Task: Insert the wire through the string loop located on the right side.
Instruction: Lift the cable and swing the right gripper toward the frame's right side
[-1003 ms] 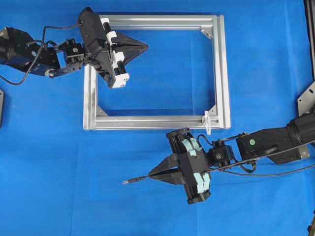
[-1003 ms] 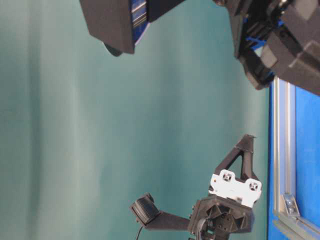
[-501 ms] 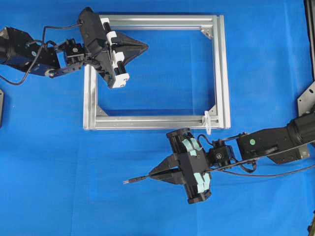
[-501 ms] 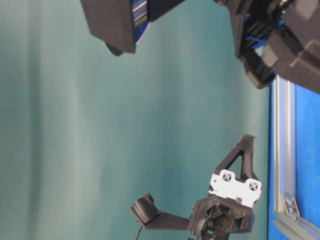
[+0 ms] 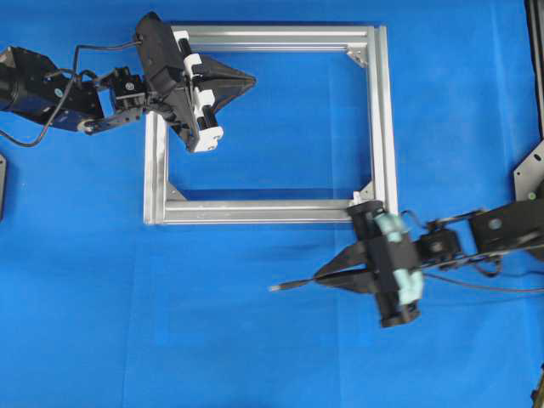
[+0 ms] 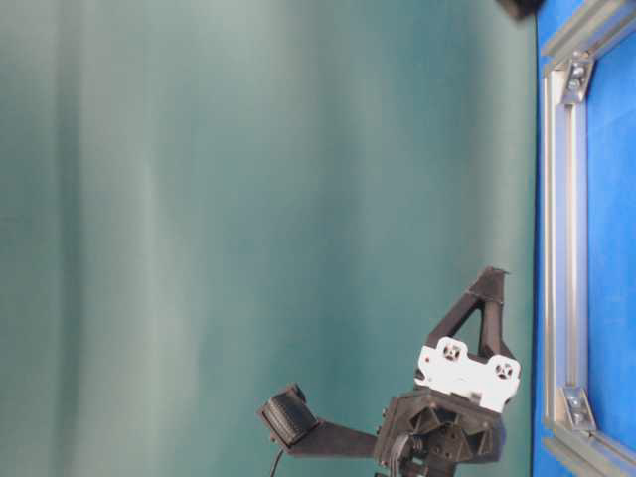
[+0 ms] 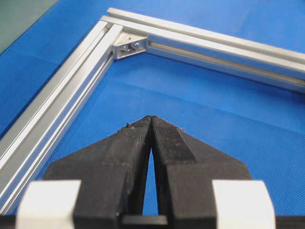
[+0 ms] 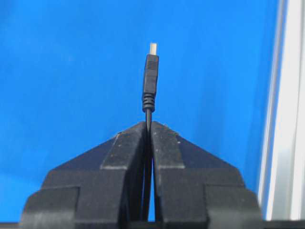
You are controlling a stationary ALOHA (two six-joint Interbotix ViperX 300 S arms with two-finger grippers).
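The wire's black plug tip (image 8: 151, 71) sticks straight out past my right gripper (image 8: 148, 125), which is shut on the thin cable just behind it. From overhead the wire (image 5: 291, 285) points left from the right gripper (image 5: 317, 278), just below the lower right corner of the silver frame (image 5: 272, 38). The string loop is hidden there, under the right gripper's body. My left gripper (image 5: 252, 81) is shut and empty, hovering inside the frame's upper left corner. Its fingertips (image 7: 151, 118) meet above the blue mat.
The frame's rail (image 8: 290, 119) runs along the right edge of the right wrist view. A corner bracket (image 7: 128, 45) lies ahead of the left gripper. A blue mat (image 5: 127, 323) covers the table. The table-level view shows the left gripper (image 6: 491, 275) beside the frame (image 6: 556, 248).
My right gripper has moved right and up toward the frame's lower right corner, carrying the wire, and has left the table-level view. The left arm has not moved.
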